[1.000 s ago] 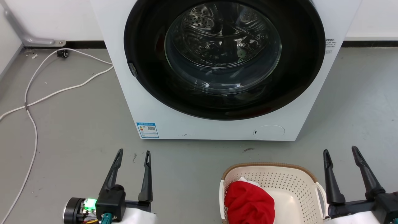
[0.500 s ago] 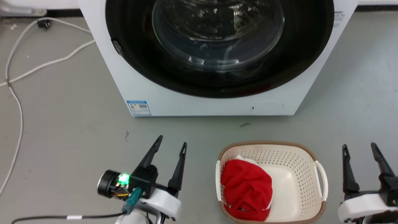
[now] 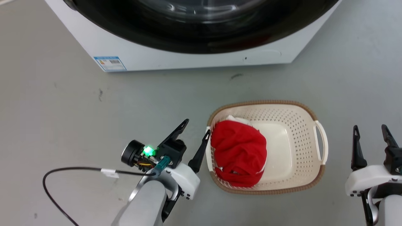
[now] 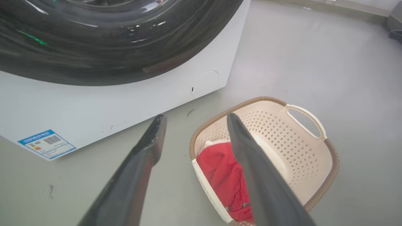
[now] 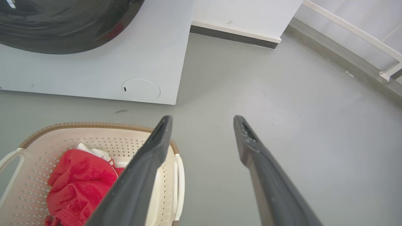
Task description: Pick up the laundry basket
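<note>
Laundry basket (image 3: 293,125) on floor (image 3: 62,110), left gripper (image 3: 198,125) just beside its left rim, right gripper (image 3: 369,126) near its right, both spread wide, empty.

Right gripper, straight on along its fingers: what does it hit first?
Likely only bare floor: the right gripper points right of the laundry basket and washing machine. Depth unclear.

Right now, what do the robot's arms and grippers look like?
The left gripper and right gripper each have two long, dark, tapering fingers on a white wrist housing. The left forearm is silver-grey. Its wrist carries a black cylinder, a green light, a teal connector and a black cable bearing a white tag.
</note>
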You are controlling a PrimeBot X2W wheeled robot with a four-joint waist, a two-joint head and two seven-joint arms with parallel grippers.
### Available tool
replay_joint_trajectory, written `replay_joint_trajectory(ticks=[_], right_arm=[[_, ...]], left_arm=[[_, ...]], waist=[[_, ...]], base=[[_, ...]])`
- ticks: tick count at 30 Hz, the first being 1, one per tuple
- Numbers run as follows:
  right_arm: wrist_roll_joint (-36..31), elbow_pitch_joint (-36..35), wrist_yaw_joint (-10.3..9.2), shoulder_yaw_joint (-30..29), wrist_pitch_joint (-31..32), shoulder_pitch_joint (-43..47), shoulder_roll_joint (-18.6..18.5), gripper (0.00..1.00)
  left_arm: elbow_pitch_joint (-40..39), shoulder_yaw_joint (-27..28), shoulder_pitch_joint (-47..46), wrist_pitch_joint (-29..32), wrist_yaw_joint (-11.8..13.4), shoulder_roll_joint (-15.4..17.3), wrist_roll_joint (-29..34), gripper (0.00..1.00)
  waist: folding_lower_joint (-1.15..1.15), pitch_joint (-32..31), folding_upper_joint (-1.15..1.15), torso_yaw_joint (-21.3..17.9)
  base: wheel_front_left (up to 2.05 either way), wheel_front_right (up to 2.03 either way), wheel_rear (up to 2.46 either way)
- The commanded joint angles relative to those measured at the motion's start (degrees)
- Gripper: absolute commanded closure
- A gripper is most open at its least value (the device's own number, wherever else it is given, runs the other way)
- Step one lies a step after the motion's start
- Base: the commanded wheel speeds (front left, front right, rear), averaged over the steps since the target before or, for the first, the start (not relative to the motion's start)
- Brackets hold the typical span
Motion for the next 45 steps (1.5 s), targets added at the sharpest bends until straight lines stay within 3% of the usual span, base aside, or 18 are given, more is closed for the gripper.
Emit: replay_joint_trajectory(ticks=[1,15,28,45], right_arm=[[-0.51,1.17,-0.05,-0.45,-0.11,-2.05,0.00,0.00],[-4.43,12.60,-0.05,-0.92,-0.11,-14.82,0.03,0.00],[-6.76,21.71,-0.05,-2.37,-0.11,-21.74,-0.02,0.00],[-7.73,31.43,-0.03,-0.77,-0.11,-27.69,0.11,0.00]], left_arm=[[2.02,-0.80,-1.85,-0.14,-0.11,0.17,-0.09,0.00],[23.90,-10.28,-18.22,-0.14,-0.25,1.11,-2.76,0.00],[37.57,-11.70,-26.86,-0.01,0.21,1.14,-4.38,0.00],[39.41,-12.43,-29.54,-0.01,1.07,1.22,-4.87,0.00]], waist=[[-0.01,3.78,0.00,-1.61],[-0.01,17.39,0.00,-5.11],[-0.01,24.19,0.00,-6.38],[-0.01,26.82,0.00,-5.66]], base=[[0.00,0.00,0.00],[0.00,0.00,0.00],[0.00,0.00,0.00],[0.00,0.00,0.00]])
